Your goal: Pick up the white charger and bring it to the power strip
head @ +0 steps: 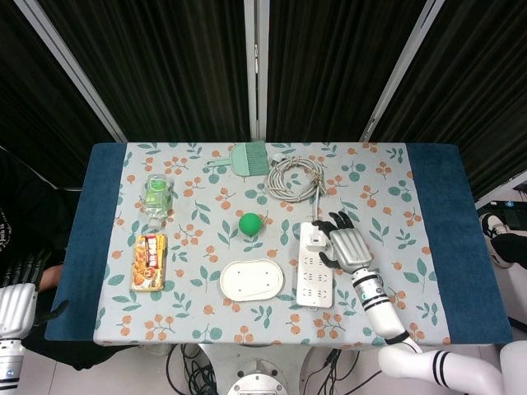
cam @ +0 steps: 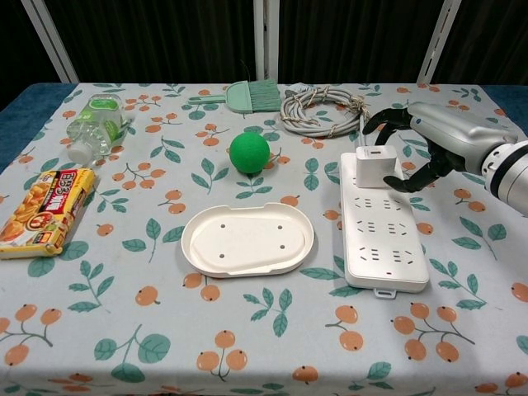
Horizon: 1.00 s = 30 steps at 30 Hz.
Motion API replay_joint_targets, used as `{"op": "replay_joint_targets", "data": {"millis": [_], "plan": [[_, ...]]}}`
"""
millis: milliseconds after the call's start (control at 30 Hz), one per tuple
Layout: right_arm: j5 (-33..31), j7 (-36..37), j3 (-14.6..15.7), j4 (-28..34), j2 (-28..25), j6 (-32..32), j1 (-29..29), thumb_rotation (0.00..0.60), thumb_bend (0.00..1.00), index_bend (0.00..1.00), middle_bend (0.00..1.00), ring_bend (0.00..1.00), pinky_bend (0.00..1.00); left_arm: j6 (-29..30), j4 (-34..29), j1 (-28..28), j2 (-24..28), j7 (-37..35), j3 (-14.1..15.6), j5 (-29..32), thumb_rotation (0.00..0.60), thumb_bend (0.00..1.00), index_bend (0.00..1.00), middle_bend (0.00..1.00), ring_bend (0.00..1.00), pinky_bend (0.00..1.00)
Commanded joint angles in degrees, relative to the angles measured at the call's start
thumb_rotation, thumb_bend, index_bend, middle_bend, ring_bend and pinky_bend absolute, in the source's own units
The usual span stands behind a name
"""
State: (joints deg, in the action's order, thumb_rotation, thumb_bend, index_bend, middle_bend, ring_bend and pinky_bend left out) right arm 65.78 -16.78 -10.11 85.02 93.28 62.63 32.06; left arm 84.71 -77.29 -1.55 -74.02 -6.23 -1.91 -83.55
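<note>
- White charger [cam: 378, 167] stood on the far end of the power strip [cam: 381, 227], a squat block with flat faces squared to the strip's edges; whether its prongs were seated, can't tell.
- Power strip lay flat on the table [cam: 124, 346], long axis running near-to-far, slightly skewed, its cord end toward the coiled cable [cam: 322, 110] at the back.
- Right hand [cam: 417, 148] sat just right of the charger, fingers [cam: 381, 117] spread and curved around it. From the chest view there was a visible gap on the far side; the lower fingers looked close to or touching the charger's right face, can't tell which. Nothing clearly gripped.
- In the head view the right hand [head: 346, 245] covered the strip's far right side, with the charger [head: 314, 237] showing just left of it.
- Left hand [head: 16, 309] was at the lower left frame edge, off the table; finger state can't be told.
- White oval tray [cam: 247, 239] lay left of the strip, well apart.
- Green ball [cam: 249, 153] was beyond the tray.
- Green brush [cam: 243, 95] lay at the far edge, beside the cable.
- Plastic bottle [cam: 92, 124] lay on its side far left, snack pack [cam: 45, 210] nearer.
</note>
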Motion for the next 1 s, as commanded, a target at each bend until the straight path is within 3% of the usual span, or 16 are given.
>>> {"op": "replay_joint_targets", "data": {"millis": [33, 200, 267, 300, 433, 533, 667, 800, 1000], "plan": [[0.8, -0.5, 0.2, 3.0, -2.3, 0.9, -0.6, 0.600, 0.25, 0.19, 0.27, 0.06, 0.00, 0.1, -0.2, 0.0, 0.1, 0.1, 0.0, -0.1, 0.600, 0.15, 0.04, 0.00, 0.00, 0.00], [1.9, 3.7, -1.5, 12.4, -8.2, 2.3, -2.0, 0.600, 0.27, 0.20, 0.30, 0.08, 0.00, 0.4, -0.8, 0.1, 0.5, 0.6, 0.0, -0.1, 0.600, 0.15, 0.04, 0.00, 0.00, 0.00], [2.3, 9.0, -2.9, 14.4, -8.8, 2.5, -2.5, 0.600, 0.31, 0.28, 0.37, 0.17, 0.02, 0.4, -1.0, 0.1, 0.6, 0.7, 0.0, -0.1, 0.600, 0.15, 0.04, 0.00, 0.00, 0.00], [2.3, 12.5, -3.7, 14.8, -8.7, 2.4, -2.7, 0.600, 0.33, 0.34, 0.41, 0.22, 0.08, 0.4, -1.1, 0.1, 0.6, 0.8, 0.0, -0.2, 0.600, 0.15, 0.04, 0.00, 0.00, 0.00], [1.2, 29.3, -6.3, 12.9, -6.6, -2.3, -2.4, 0.600, 0.46, 0.62, 0.60, 0.46, 0.47, 0.4, -1.6, 0.0, 0.7, 1.3, 0.0, -0.3, 0.600, 0.15, 0.04, 0.00, 0.00, 0.00], [0.0, 42.5, -8.1, 10.5, -4.8, -8.1, -1.5, 0.600, 0.60, 0.79, 0.74, 0.64, 0.64, 0.4, -2.0, -0.1, 0.8, 1.6, 0.0, -0.4, 0.600, 0.15, 0.04, 0.00, 0.00, 0.00], [-0.7, 59.3, -10.4, 8.6, -3.4, -15.8, -1.0, 0.600, 0.71, 0.93, 0.87, 0.80, 0.80, 0.4, -2.4, -0.1, 1.1, 1.8, 0.0, -0.3, 0.600, 0.15, 0.04, 0.00, 0.00, 0.00], [0.8, 66.3, -10.8, 5.1, -2.3, -19.8, -0.1, 0.600, 0.77, 0.98, 0.92, 0.85, 0.85, 0.3, -2.8, -0.1, 1.2, 2.1, 0.0, -0.2, 0.600, 0.15, 0.04, 0.00, 0.00, 0.00], [2.7, 70.3, -11.0, 1.9, -0.4, -20.9, 0.8, 0.600, 0.81, 0.98, 0.92, 0.85, 0.85, 0.1, -2.9, -0.1, 1.3, 2.2, 0.0, 0.0, 0.600, 0.15, 0.04, 0.00, 0.00, 0.00]]}}
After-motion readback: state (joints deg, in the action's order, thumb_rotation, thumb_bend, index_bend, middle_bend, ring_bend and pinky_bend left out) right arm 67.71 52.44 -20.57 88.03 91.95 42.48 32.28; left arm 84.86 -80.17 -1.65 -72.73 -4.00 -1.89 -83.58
